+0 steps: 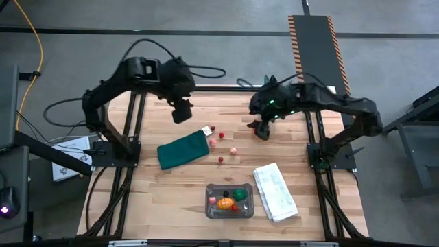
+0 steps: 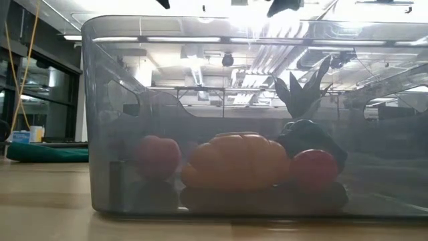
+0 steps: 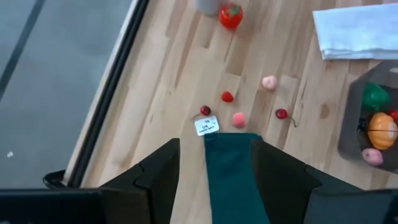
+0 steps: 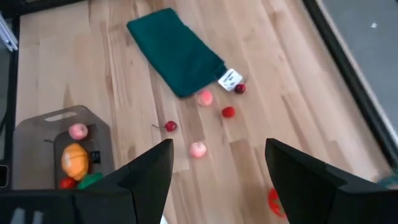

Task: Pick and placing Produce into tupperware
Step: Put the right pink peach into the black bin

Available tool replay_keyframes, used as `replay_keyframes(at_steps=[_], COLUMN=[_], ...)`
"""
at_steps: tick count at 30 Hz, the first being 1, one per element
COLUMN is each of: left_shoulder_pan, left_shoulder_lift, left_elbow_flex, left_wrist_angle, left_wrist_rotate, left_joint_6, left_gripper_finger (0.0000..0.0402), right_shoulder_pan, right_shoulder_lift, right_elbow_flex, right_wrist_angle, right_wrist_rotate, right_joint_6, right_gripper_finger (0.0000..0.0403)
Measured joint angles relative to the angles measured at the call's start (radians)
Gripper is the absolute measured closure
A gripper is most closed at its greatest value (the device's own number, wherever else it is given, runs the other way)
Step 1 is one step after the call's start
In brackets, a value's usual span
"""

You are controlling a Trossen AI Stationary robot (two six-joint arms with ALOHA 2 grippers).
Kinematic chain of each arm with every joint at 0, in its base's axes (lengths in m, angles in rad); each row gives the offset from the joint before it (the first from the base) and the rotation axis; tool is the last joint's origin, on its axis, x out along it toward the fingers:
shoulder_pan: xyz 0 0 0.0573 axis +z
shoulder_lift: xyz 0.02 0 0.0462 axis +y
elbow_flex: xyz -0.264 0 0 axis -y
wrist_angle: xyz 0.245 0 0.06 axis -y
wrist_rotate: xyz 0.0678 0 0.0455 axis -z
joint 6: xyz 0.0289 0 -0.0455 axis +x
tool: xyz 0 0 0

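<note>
The clear tupperware (image 1: 230, 201) sits near the front edge of the table, just beside the folded white towel (image 1: 275, 191), and already holds several toy pieces: an orange pumpkin-like one (image 2: 237, 161), a red one (image 2: 313, 169), a green leafy one (image 1: 239, 195) and a pink one (image 4: 78, 130). Loose produce lies mid-table beside the dark green cloth (image 1: 182, 150): pink pieces (image 4: 198, 149), small red ones (image 4: 228, 112), a dark cherry (image 4: 170, 126) and a tomato (image 3: 231, 15). Both arms hang high over the back of the table, probably between picks: the left gripper (image 3: 214, 171) and right gripper (image 4: 217, 165) each stand with fingers spread and nothing between them. The low view is filled by the container wall (the loose pieces are hidden there), and the white tag (image 3: 206, 126) is unreadable.
</note>
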Motion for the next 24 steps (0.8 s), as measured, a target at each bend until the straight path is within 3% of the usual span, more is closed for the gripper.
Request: replay_keyframes(at_steps=[5,12,19,24], left_shoulder_pan=[0.034,0.106,0.194,0.204], left_shoulder_lift=[-0.060,-0.144,-0.269,-0.365], left_elbow_flex=[0.000,-0.028,-0.214,-0.395], left_wrist_angle=[0.000,0.001,0.005,0.112], left_wrist_rotate=[0.002,0.026,0.069,0.128], left_joint_6=[0.042,0.099,0.115,0.113], left_gripper_finger=[0.0220,0.0220,0.0220,0.0220], right_shoulder_pan=[0.026,0.034,0.033,0.033], right_shoulder_lift=[0.000,-0.001,0.004,0.090], right_elbow_flex=[-0.188,-0.379,-0.459,-0.460], right_wrist_angle=[0.181,0.293,0.400,0.425], right_wrist_rotate=[-0.007,-0.011,-0.015,-0.055], right_joint_6=[0.056,0.164,0.235,0.234], right_gripper_finger=[0.0158,0.0158,0.0158,0.0158])
